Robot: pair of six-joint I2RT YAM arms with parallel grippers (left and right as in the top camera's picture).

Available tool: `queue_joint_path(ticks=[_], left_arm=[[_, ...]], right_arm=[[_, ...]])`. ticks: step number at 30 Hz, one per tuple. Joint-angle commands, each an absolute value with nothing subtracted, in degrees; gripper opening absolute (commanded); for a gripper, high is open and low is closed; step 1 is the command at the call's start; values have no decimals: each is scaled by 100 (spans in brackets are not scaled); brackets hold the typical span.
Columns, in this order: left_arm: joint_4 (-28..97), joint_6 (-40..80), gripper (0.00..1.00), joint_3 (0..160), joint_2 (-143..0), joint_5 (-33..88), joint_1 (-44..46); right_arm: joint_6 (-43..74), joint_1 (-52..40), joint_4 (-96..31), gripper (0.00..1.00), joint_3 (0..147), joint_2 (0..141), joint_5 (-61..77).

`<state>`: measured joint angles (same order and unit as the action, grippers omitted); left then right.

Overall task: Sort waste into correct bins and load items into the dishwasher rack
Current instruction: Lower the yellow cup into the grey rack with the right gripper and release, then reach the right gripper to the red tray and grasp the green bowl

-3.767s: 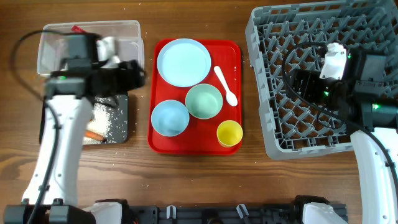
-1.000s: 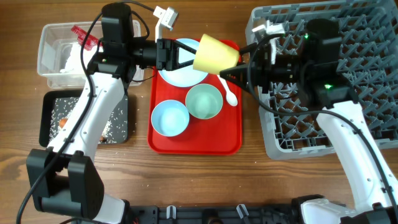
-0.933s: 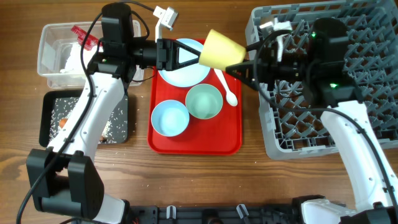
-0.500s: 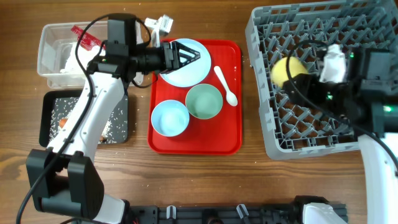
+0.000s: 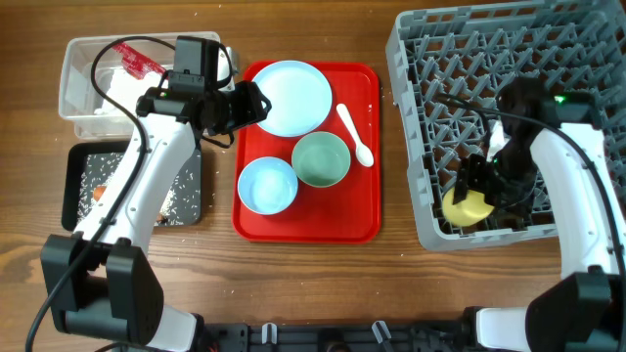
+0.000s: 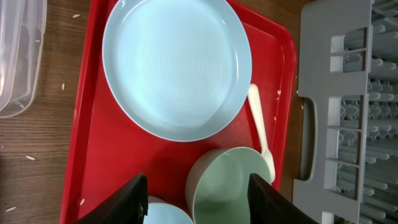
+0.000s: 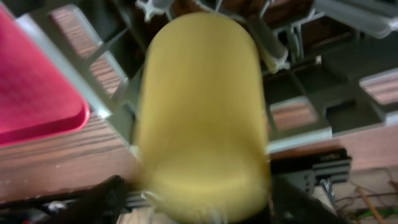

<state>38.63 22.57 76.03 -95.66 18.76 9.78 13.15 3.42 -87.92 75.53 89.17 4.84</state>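
Observation:
My right gripper (image 5: 476,193) is opening to let go of the small yellow cup (image 5: 465,206) low in the front part of the grey dishwasher rack (image 5: 548,59). In the right wrist view the cup (image 7: 202,106) is blurred and fills the space between the fingers. My left gripper (image 5: 252,103) is open and empty at the left edge of the light blue plate (image 5: 290,96). The left wrist view shows the plate (image 6: 177,68), the pale green bowl (image 6: 233,183), the white spoon (image 6: 261,130) and a sliver of the light blue bowl (image 6: 163,215).
The red tray (image 5: 362,220) holds the plate, the light blue bowl (image 5: 267,184), the green bowl (image 5: 321,158) and the spoon (image 5: 354,134). The clear tub (image 5: 83,98) holds the red wrapper (image 5: 132,57). The black tray (image 5: 191,196) holds rice and a carrot stick (image 5: 98,193).
My right gripper has carried the yellow cup from the rack's upper left to its front part. My left gripper has drawn back left off the plate.

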Motion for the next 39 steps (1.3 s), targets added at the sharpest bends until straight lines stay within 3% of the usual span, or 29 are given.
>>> queue_joint_path(ticks=[1, 5, 9, 13, 16, 20, 28, 34, 39], left_arm=[[3863, 2097, 53, 7609, -9483, 1769, 985], [3868, 2095, 57, 7609, -9483, 1726, 985], [3889, 1962, 65, 7609, -9483, 1726, 1022], [4010, 1817, 69, 7609, -9483, 1680, 1063], [4060, 1822, 73, 7609, -9483, 1531, 1057], [4143, 1837, 75, 7609, -9483, 1531, 1059], [4182, 1839, 78, 7609, -9483, 1446, 1059], [4193, 1839, 80, 7609, -9483, 1448, 1059], [4189, 1839, 84, 7609, -9483, 1444, 1059]], right_arm=[[1328, 296, -8436, 91, 7476, 9013, 489], [1179, 296, -8095, 93, 7620, 9011, 856], [895, 189, -8055, 91, 8698, 9000, 1302], [991, -602, -7463, 89, 9933, 9000, 1302], [1448, -1387, -6560, 85, 9885, 9133, 1295], [1627, -2088, -6305, 85, 9854, 9852, 1295], [1710, -2202, -6254, 84, 9769, 10674, 1297], [2016, -2349, -5448, 75, 8683, 10676, 1323], [2185, -2458, -4681, 61, 7972, 10715, 1323]])
